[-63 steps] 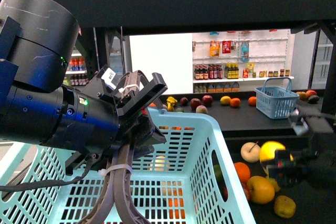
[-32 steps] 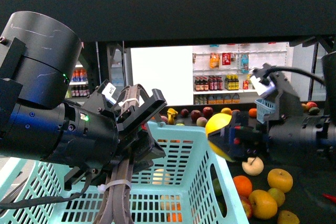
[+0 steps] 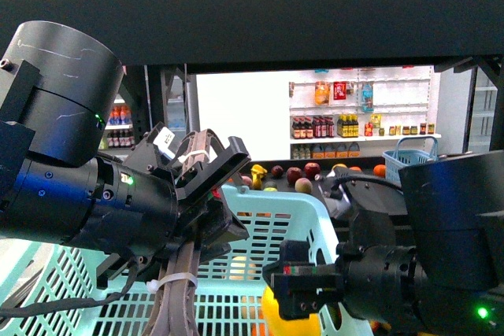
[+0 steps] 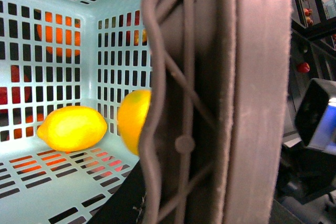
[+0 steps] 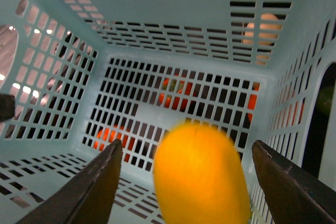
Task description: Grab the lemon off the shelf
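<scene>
- The right gripper (image 5: 187,145) has its jaws spread wide. The lemon (image 5: 202,177) sits between them, blurred, and neither finger touches it, so it looks like a release rather than a grip.
- The lemon is off the shelf (image 3: 315,25) and inside the pale blue basket (image 5: 173,40), low near the floor. The gripper reaches in deep, probably so the fruit drops only a short way.
- A second lemon (image 4: 72,128) lies on the basket floor just beside it.
- The left gripper (image 3: 209,186) appears clamped on the basket handle (image 4: 252,103), holding the basket up in front of the shelf so it can catch the fruit.
- Other fruit (image 3: 303,186) lies on the shelf tier behind the basket.
</scene>
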{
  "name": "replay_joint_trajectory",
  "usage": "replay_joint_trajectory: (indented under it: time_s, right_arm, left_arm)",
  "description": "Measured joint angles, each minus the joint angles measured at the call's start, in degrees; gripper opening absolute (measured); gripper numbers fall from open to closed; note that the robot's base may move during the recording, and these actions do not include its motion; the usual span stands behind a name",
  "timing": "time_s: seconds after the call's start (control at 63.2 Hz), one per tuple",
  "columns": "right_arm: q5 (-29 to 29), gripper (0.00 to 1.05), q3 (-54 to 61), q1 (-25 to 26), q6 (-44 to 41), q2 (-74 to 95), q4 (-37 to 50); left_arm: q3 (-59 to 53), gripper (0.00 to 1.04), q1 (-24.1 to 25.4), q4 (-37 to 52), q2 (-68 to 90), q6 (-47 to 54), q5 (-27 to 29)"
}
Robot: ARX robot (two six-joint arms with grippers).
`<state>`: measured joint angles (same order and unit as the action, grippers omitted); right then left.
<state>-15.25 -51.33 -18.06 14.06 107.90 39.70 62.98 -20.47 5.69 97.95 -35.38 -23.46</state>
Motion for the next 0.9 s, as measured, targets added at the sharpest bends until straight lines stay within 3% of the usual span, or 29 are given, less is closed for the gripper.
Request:
replay_joint_trajectory:
  time_s: [0.127,0.253,0.538,0.68,0.759,0.807,0.902]
  right_arm:
    - [-0.20,0.99,2.19,1.73,0.85,-5.70,0.04]
    - [3.26,0.97,5.53,4.81,1.09,-15.26,-3.52]
    - [17.40,0.97,20.48,13.33,-3.39,-46.64,-20.00]
    - [22.03,0.97,27.30,14.21,-6.58,-65.20,-31.02]
    - [26.45,0.97,30.88,12.94,-8.90,-81.24,-42.66]
    - [19.93,0.89,33.57,15.23,-10.91,-89.59,-43.78]
    - [16.04,0.74,37.38,17.44,-12.37,-97.72,-42.58]
  left_arm:
    - [0.02,0.27,0.00,0.00,0.00,0.13,0.00]
    - [0.00,0.27,0.00,0.00,0.00,0.07,0.15]
    - [0.00,0.27,0.00,0.00,0.00,0.02,0.00]
    - [0.00,0.27,0.00,0.00,0.00,0.00,-0.04]
    - [0.00,0.27,0.00,0.00,0.00,0.00,0.09]
    - [0.00,0.27,0.00,0.00,0.00,0.00,0.15]
    - [0.00,0.27,0.00,0.00,0.00,0.02,0.13]
